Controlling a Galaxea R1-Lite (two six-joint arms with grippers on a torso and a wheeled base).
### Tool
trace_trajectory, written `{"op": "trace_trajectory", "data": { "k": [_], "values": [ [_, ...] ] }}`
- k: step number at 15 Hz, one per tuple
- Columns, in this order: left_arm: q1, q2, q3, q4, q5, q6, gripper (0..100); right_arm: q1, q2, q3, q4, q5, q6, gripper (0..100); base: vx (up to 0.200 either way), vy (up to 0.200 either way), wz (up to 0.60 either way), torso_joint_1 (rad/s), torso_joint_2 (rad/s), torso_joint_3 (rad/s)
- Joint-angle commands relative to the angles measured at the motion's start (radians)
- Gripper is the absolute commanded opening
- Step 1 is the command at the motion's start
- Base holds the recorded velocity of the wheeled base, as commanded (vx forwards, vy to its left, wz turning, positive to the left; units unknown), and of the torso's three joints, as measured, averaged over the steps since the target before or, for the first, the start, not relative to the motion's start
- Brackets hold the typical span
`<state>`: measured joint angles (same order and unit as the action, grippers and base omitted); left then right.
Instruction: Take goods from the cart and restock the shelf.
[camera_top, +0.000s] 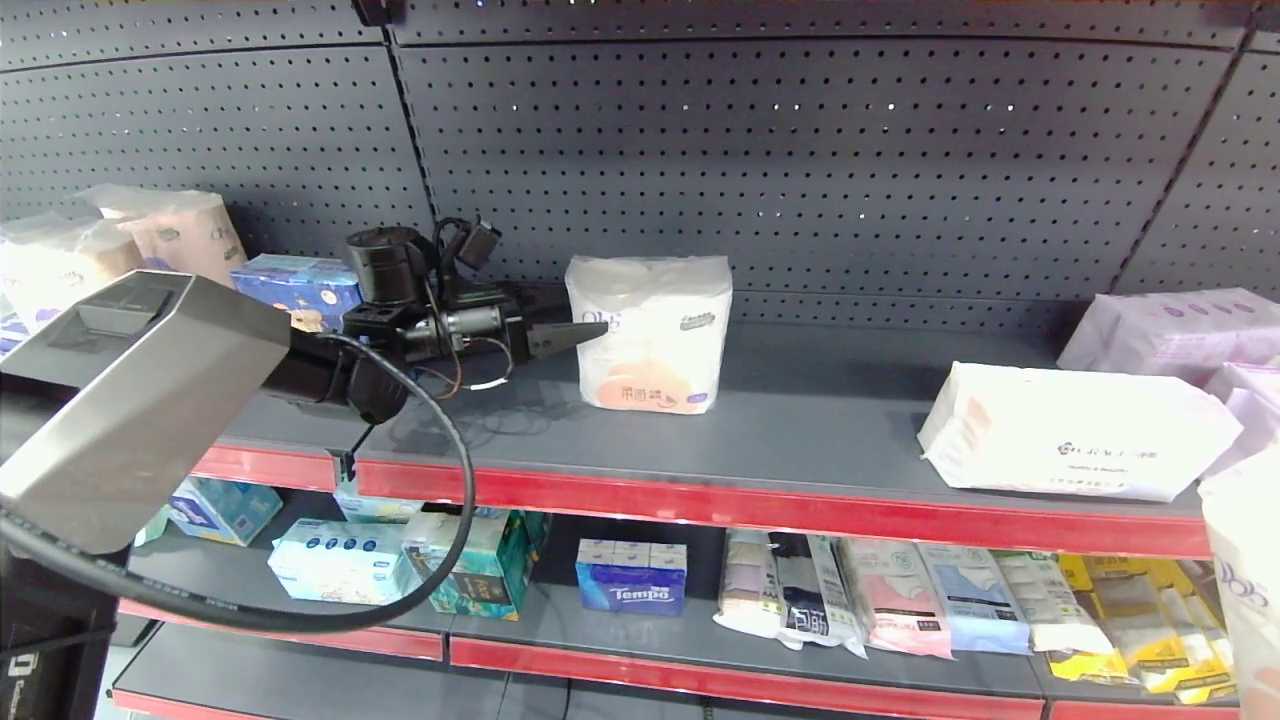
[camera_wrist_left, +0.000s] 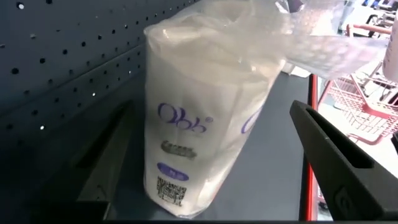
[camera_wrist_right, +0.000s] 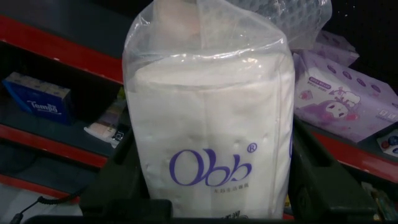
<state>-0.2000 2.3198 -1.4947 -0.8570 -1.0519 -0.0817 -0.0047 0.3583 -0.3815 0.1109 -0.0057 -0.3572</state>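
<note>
Clutching roll pack (camera_wrist_right: 211, 124), right claw (camera_wrist_right: 217, 183), second pack (camera_top: 650, 335) upright on shelf (camera_top: 800, 420)

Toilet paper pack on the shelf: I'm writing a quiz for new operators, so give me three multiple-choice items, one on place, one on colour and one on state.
1. Where does the toilet paper pack next to the left tool stand?
A. on the upper shelf
B. on the lower shelf
C. in a cart

2. What colour is the shelf's front strip?
A. blue
B. red
C. green

3. What state is the left tool in?
A. shut on a blue box
B. shut on nothing
C. open, one finger on each side of the pack

Answers:
1 A: the pack stands upright on the grey upper board, in front of the perforated back wall.
2 B: a red band runs along the board's front edge.
3 C: the left wrist view shows the fingers spread, with the pack between them.
</note>
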Motion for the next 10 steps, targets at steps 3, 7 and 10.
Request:
{"op": "trace_trajectory", "data": {
  "k": [3,7,10],
  "values": [
    [-0.025,0.027,-0.016,-0.002,-0.002,-0.003,100,-0.001,-0.018,-0.007,0.029,-0.002,-0.002,0,0.000,0.000,0.00,0.000,0.00,0.000],
    [-0.041,0.047,-0.059,0.001,0.001,-0.004,100,-0.001,-0.047,-0.010,0.066,-0.002,-0.002,0,0.000,0.000,0.00,0.000,0.00,0.000],
    [-0.044,0.087,-0.102,-0.002,0.003,-0.003,100,-0.001,-0.056,-0.014,0.082,-0.002,-0.005,0,0.000,0.000,0.00,0.000,0.00,0.000]
  ]
}}
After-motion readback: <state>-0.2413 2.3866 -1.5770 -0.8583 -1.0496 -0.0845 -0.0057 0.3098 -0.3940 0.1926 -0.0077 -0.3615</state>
